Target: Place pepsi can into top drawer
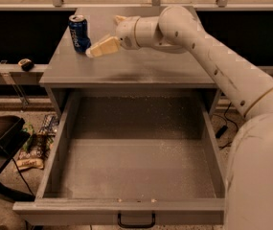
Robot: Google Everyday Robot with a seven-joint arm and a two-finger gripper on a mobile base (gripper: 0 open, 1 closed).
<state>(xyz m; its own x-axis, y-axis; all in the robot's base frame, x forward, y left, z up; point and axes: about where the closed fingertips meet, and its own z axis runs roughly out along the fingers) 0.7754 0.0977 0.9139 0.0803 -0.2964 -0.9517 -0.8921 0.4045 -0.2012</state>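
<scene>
The pepsi can [78, 32], blue with a silver top, stands upright at the back left of the grey cabinet top [141, 68]. My gripper [103, 36] is open over the cabinet top, just right of the can. Its lower cream finger [102, 47] reaches close to the can's base, and the other finger [119, 19] sits further back. It holds nothing. The top drawer [136, 157] is pulled fully out below, with a speckled grey inside that holds nothing. Its black handle [136, 220] is on the front panel.
My white arm [222, 66] crosses from the lower right over the drawer's right side. Snack packets [33, 147] lie on the floor at the left, and a dark object rests on a black stand there. A small object [25, 63] sits on the left ledge. A cable [222, 123] hangs at the right.
</scene>
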